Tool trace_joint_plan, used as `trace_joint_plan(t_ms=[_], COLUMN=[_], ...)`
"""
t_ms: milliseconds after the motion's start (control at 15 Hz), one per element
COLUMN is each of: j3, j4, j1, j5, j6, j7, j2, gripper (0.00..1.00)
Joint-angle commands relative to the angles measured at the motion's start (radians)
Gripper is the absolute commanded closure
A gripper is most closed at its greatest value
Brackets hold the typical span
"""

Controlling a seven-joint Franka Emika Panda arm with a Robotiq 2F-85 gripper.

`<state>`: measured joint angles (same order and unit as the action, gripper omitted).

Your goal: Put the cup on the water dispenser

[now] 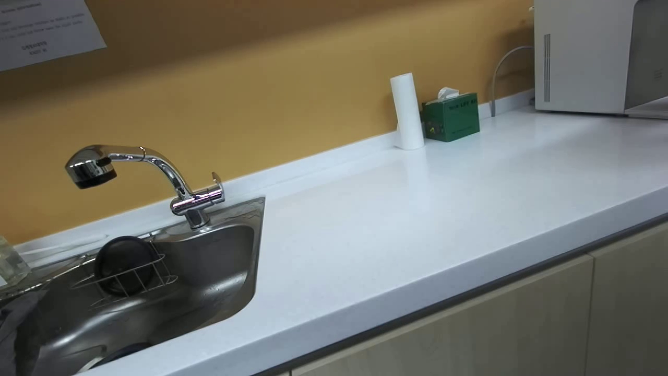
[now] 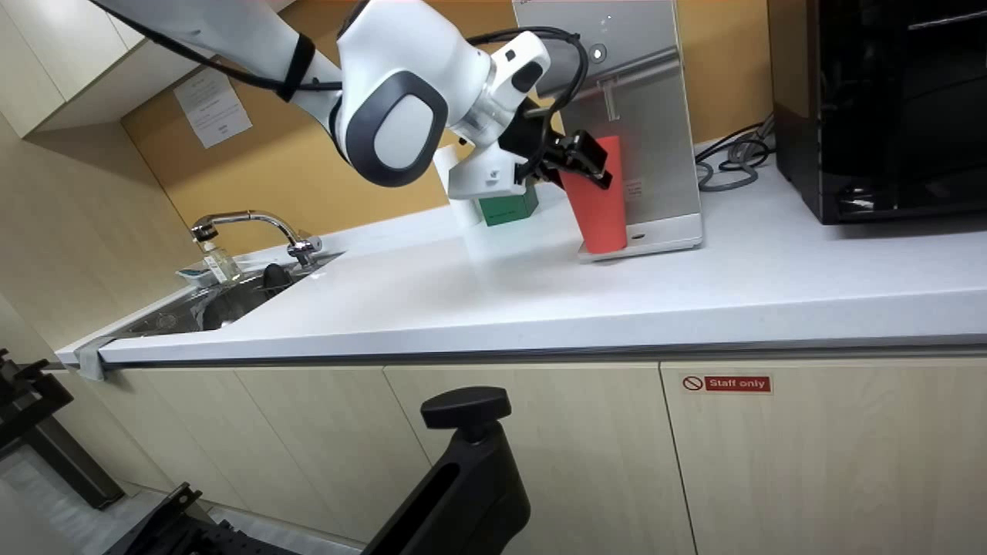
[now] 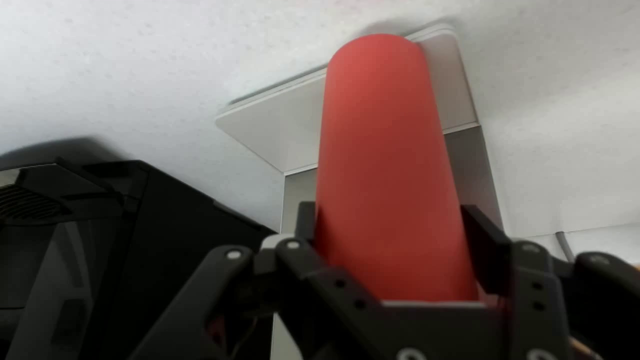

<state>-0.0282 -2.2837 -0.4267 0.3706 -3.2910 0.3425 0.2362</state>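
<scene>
Three things stand left of the water dispenser (image 2: 663,162) in an exterior view: chrome faucet (image 2: 302,247), white cylinder (image 2: 465,212), green box (image 2: 509,208). Next, your pincer (image 3: 395,237) grips the red cup (image 2: 600,216) at the front edge of the dispenser's base (image 3: 270,130); whether cup and base touch, you cannot tell. Rightmost, past the dispenser, sits a black appliance (image 2: 887,116).

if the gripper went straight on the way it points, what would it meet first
Likely the water dispenser, which stands beyond the gripped red cup; how far behind is hard to judge.
</scene>
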Motion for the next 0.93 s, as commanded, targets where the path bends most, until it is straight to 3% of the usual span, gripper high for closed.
trace_joint_plan(t_ms=[0,667,733,867], j3=[0.056,0.181,0.184,0.194], j4=[0.054,0.115,0.120,0.119], j1=[-0.072,-0.200,-0.205,-0.217], j5=[-0.015,-0.087,-0.092,-0.100], j6=[-0.033,-0.081,-0.081,-0.078], j7=[0.007,0.010,0.012,0.016], j2=[0.052,0.125,0.130,0.130], gripper=[0.54,0.54,0.07,0.02])
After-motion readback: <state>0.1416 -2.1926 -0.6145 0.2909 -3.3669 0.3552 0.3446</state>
